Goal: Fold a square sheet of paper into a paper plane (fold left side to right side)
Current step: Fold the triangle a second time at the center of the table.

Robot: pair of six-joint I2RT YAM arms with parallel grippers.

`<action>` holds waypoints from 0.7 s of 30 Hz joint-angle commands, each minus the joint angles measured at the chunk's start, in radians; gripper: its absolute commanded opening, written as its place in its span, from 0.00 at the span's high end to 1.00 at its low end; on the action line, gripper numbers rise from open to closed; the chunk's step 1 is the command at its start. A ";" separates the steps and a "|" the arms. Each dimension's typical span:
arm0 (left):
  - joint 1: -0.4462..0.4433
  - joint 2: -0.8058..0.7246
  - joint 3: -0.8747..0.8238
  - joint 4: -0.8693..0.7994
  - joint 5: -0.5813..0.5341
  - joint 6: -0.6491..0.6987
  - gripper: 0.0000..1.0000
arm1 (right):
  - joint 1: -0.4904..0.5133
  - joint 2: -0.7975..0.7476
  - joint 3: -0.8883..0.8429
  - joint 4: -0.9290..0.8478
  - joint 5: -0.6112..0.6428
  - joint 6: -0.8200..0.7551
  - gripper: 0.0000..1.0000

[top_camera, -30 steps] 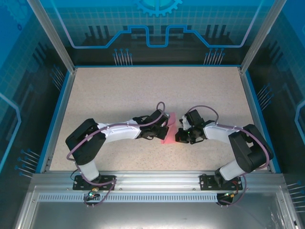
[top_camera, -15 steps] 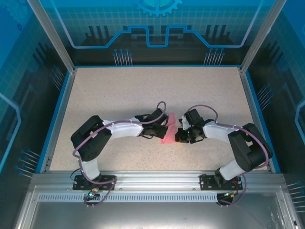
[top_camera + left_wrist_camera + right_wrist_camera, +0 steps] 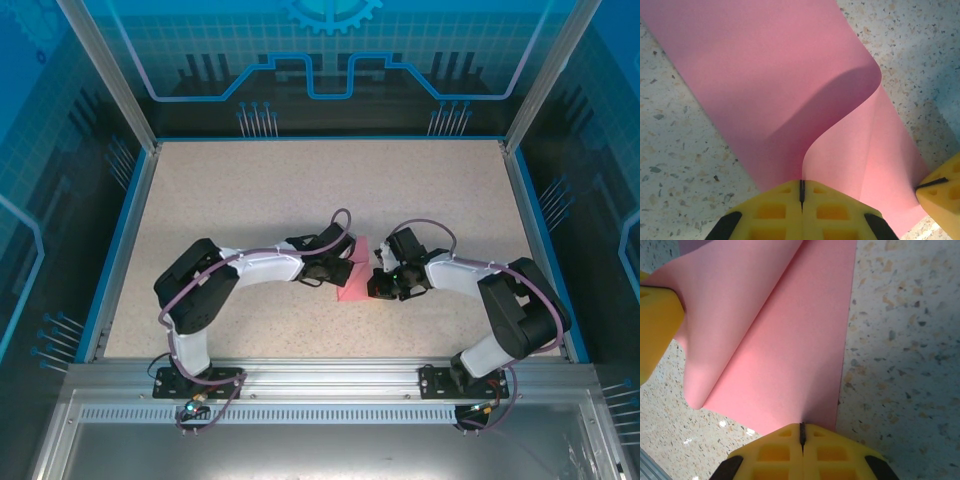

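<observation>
Where the two arms meet, midway between the tabletop's (image 3: pixel 250 190) side edges and nearer its near edge, the square sheet of paper (image 3: pixel 765 75) is seen partly curled over. One edge is clamped in the left hand (image 3: pixel 801 186). The right hand (image 3: pixel 801 429) is closed, its tips at the opposite edge; a pinch there cannot be told.

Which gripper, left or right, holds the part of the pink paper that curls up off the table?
The left gripper: the square sheet of paper bends up in a curve into its shut jaws. The right gripper meets the sheet's flat edge.
</observation>
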 commanded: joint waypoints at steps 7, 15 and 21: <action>0.009 0.036 0.034 -0.031 0.015 0.029 1.00 | 0.014 0.023 0.007 -0.072 0.034 -0.019 1.00; 0.009 0.046 0.039 -0.031 0.005 0.028 1.00 | 0.014 0.026 0.009 -0.075 0.033 -0.021 1.00; 0.010 0.040 0.043 -0.036 0.000 0.030 1.00 | 0.014 0.028 0.012 -0.077 0.033 -0.021 1.00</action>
